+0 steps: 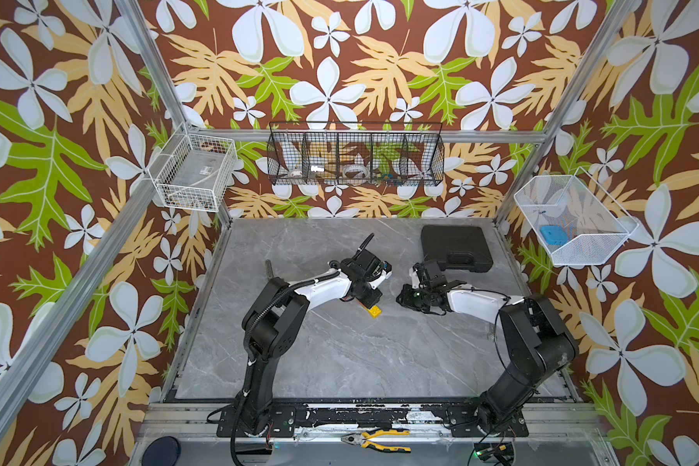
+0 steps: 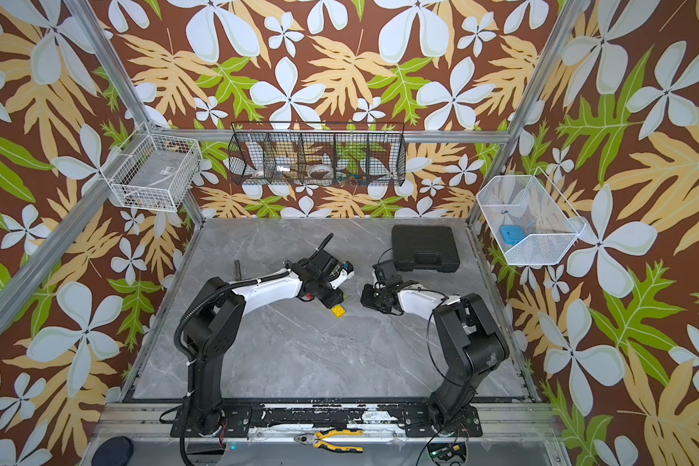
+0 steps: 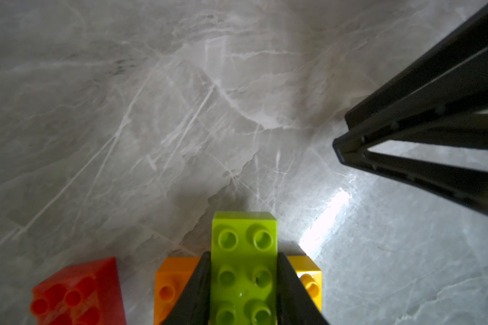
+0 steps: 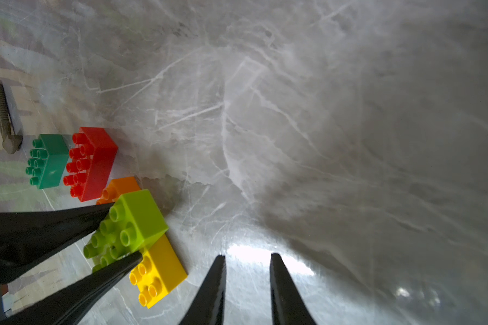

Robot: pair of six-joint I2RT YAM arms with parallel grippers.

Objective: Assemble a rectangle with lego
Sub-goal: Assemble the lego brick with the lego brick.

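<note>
Bricks counted: five, all on the grey marble-patterned table (image 1: 340, 355), near its middle, under the left gripper (image 3: 243, 256).

Upper layer: one lime green studded plastic brick (image 3: 244, 239), studs up. It lies across two lower bricks, one orange studded brick (image 3: 171, 281) on one side and one yellow studded brick (image 3: 310, 278) on the other. One end of the lime green brick overhangs their edge. Whether the orange and yellow bricks touch beneath it is hidden.

Loose: one red studded brick (image 4: 96, 160) just beside the orange brick, with a strip of table between them in the left wrist view. One dark green studded brick (image 4: 52, 160) lies along the red brick's far side, apparently touching it.

In both top views only the yellow brick shows clearly; the left arm covers nearly all of the other four.

Grippers: two.
- Left gripper: its two black fingers (image 3: 195, 289) lie against the two long sides of the lime green brick, clamped on it.
- Right gripper (image 4: 247, 256): jaws a little apart with nothing between them, tips over bare table near the yellow brick.

Other items:
- one grey threaded bolt (image 4: 2, 112) near the dark green brick
- one black plastic case (image 1: 457, 246) at the table's far right
- one pair of yellow-handled pliers (image 1: 380, 439) on the front rail
- three wire baskets on the walls: one white basket (image 1: 194, 173), one long black basket (image 1: 356, 153), and one white mesh basket (image 1: 574, 250) holding one blue block (image 1: 551, 235)
</note>
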